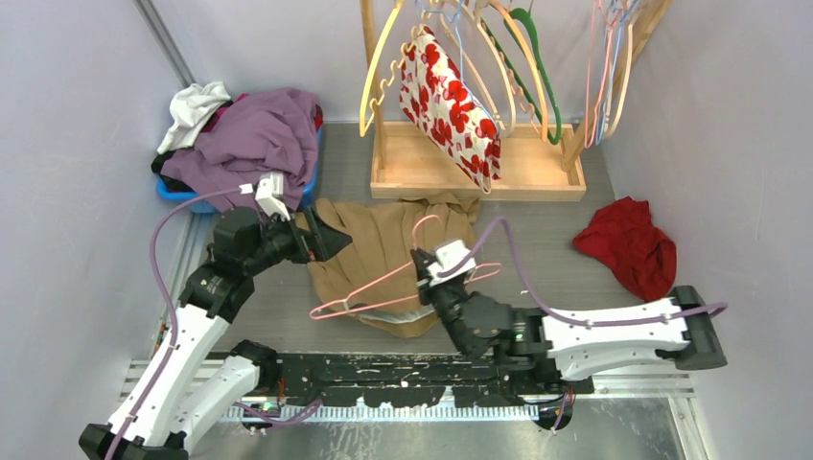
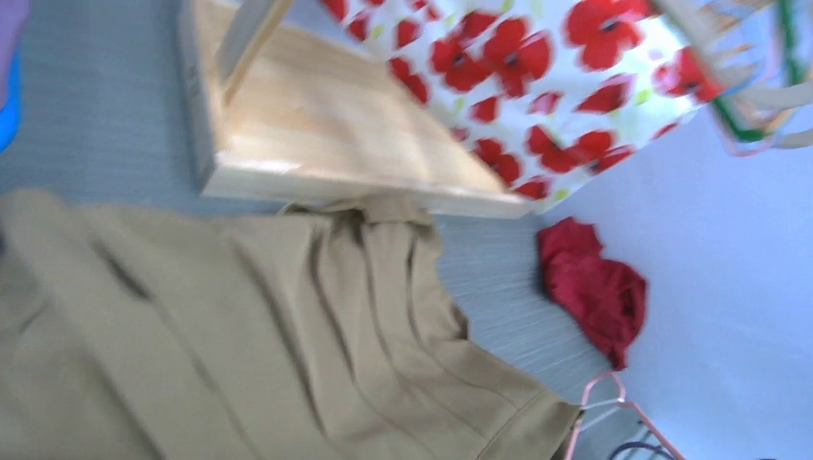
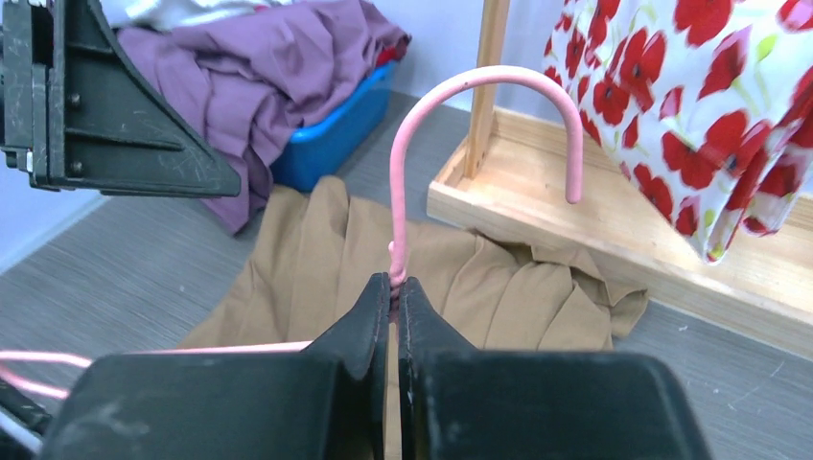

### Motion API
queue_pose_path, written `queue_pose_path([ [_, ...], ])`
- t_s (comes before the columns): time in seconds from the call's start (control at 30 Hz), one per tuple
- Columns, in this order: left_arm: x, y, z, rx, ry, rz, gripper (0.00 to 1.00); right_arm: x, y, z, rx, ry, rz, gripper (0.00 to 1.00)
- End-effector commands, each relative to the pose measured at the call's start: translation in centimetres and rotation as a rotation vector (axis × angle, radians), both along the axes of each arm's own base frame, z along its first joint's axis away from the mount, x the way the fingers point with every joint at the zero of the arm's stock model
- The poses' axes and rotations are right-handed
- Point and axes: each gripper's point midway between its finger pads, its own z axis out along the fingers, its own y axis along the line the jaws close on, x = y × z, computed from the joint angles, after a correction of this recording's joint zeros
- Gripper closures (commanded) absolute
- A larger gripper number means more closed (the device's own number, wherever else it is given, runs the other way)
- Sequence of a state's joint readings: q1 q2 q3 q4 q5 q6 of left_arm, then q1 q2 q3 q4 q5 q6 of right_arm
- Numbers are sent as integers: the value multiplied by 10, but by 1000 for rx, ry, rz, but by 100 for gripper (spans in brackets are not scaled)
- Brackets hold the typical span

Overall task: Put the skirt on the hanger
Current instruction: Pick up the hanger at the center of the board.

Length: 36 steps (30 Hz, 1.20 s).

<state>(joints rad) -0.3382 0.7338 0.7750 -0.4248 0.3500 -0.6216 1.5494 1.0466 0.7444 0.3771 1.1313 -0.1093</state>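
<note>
On the table, centre: a tan skirt [image 1: 379, 244] lies spread flat and creased, its far edge touching the base of the wooden rack [image 1: 479, 180].
Skirt, close views: the pleated tan cloth fills the lower left of the left wrist view [image 2: 240, 335]; in the right wrist view it lies beneath the hanger hook [image 3: 316, 259].
Hanger: a pink wire hanger [image 1: 369, 286] is held above the near part of the skirt, with its hook pointing toward the rack.
Right claw: the right claw [image 3: 395, 287] is pinched tight on the hanger neck just below the curved hook [image 3: 479, 81]. From above, it sits at the skirt's near right side [image 1: 423, 264].
Left claw: the left claw [image 1: 336, 235] has its fingers spread wide and holds nothing. It is poised over the skirt's left edge. One of its black fingers [image 3: 115, 115] shows at the upper left of the right wrist view.
Rack contents: a white garment with red flowers [image 1: 451, 105] hangs there among several bare hangers.
Far left corner: a blue bin [image 1: 187, 196] holds a purple garment [image 1: 254, 139] and a white one [image 1: 192, 105].
Right side of table [image 1: 575, 287]: a crumpled red cloth [image 1: 628, 244] lies well apart from the skirt.
</note>
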Motion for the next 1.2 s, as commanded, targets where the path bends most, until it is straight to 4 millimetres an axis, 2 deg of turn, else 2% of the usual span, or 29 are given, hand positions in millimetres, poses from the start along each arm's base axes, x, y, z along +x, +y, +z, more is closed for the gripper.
queue_pose_path([
  [0.0, -8, -22, 76, -118, -161, -150, 3, -9, -22, 73, 150, -25, 102, 99],
  [0.23, -15, -45, 142, -221, -194, -286, 6, -24, -44, 126, 77, -25, 244, 99],
  [0.37, -24, -66, 185, -254, -237, -379, 6, -32, -56, 159, 81, -32, 314, 99],
  [0.47, -27, -83, 209, -260, -243, -442, 6, -42, -66, 185, 93, -39, 390, 99],
  [0.6, -40, -99, 260, -301, -317, -534, 6, -49, -65, 200, 25, -24, 449, 99],
  [0.7, -52, -115, 285, -336, -342, -643, 6, -52, -56, 205, -16, -20, 472, 99],
  [0.8, -62, -126, 297, -355, -364, -706, 5, -53, -47, 208, -49, -14, 482, 99],
  [0.93, -64, -143, 296, -344, -382, -742, 5, -47, -36, 201, -95, 7, 469, 99],
  [1.17, -65, -149, 282, -274, -386, -730, 5, -12, -19, 169, -66, 120, 443, 99],
])
